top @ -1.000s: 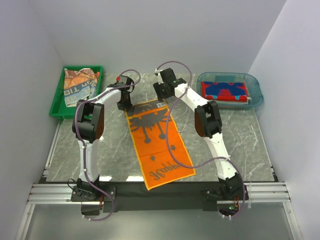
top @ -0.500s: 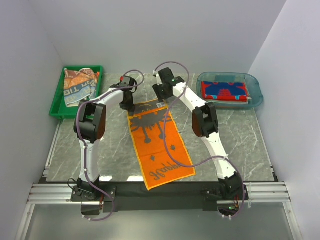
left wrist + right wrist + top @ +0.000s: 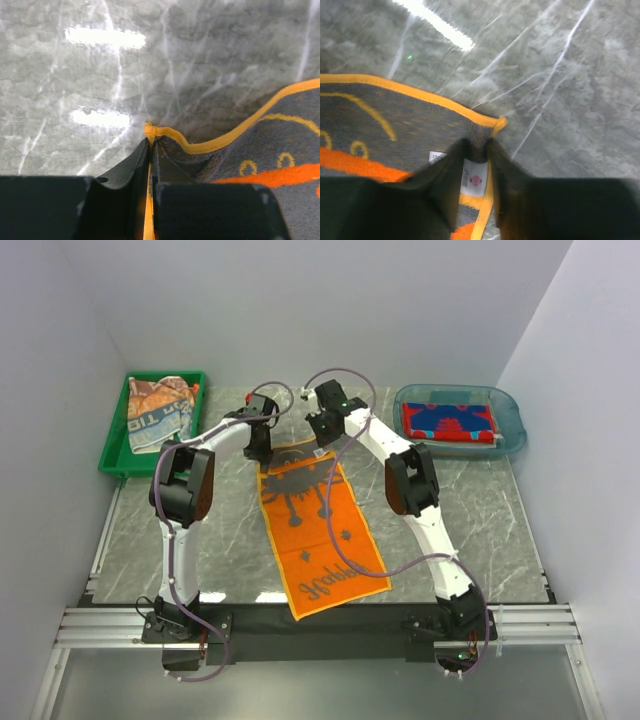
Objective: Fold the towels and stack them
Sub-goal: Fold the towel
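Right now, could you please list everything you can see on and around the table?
orange towel: one, orange with dark pattern, spread flat mid-table
crumpled towels: a heap, count unclear, tan and whitish-blue, in the tray
red towel: one, red with blue pattern, lying in the tub
tray: one, green, far left
tub: one, clear blue, far right
table: one, grey marble
left arm, right arm: white and black, both reaching to the orange towel's far edge
left tool: black, shut on its far left corner
right tool: black, gripping its far right corner, by the label
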Controlling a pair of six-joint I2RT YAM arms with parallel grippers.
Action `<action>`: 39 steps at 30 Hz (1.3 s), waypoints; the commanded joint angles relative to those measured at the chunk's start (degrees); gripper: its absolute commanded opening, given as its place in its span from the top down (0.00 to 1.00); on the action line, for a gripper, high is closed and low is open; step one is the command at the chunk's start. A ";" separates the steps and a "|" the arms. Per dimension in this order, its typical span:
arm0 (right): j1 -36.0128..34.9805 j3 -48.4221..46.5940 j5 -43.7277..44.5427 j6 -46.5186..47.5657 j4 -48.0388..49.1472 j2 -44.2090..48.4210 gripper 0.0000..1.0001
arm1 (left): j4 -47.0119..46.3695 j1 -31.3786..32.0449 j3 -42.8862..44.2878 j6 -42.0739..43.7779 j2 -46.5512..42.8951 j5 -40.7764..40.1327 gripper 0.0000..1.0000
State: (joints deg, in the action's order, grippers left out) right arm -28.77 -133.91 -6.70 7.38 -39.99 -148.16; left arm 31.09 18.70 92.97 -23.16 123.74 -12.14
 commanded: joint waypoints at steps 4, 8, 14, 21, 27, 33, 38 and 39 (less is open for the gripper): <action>0.12 15.05 2.38 -5.26 0.77 7.41 1.00 | 3.19 2.48 -4.46 -0.57 0.71 3.44 0.90; 1.35 32.27 6.60 -9.83 11.14 18.49 1.00 | 2.57 3.01 -4.81 -0.14 -0.16 3.26 0.94; 3.72 41.97 10.56 -12.21 18.10 29.23 1.00 | 1.34 3.10 -2.45 1.18 -1.57 2.39 0.99; 5.39 38.29 12.32 -11.86 21.43 31.53 1.00 | -0.24 0.64 4.05 1.10 -3.07 2.82 0.99; 6.89 31.71 13.11 -10.37 24.51 29.08 1.00 | -1.12 -2.79 12.13 0.31 -1.49 3.88 0.99; 7.77 23.09 14.34 -7.91 27.58 24.94 1.00 | -2.44 -5.42 21.88 -0.05 1.67 5.81 0.99; 8.56 18.43 14.87 -4.83 31.28 22.21 1.00 | -3.31 -6.66 28.32 0.57 3.96 7.83 0.99; 8.65 17.90 14.96 -4.74 31.37 21.51 1.00 | -3.84 -6.66 28.32 1.00 3.70 8.01 0.99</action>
State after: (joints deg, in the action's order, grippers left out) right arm -22.44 -112.73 3.01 -0.58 -12.05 -124.99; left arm 27.49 13.76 118.58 -23.64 127.02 -2.72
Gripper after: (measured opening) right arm 0.009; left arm 0.015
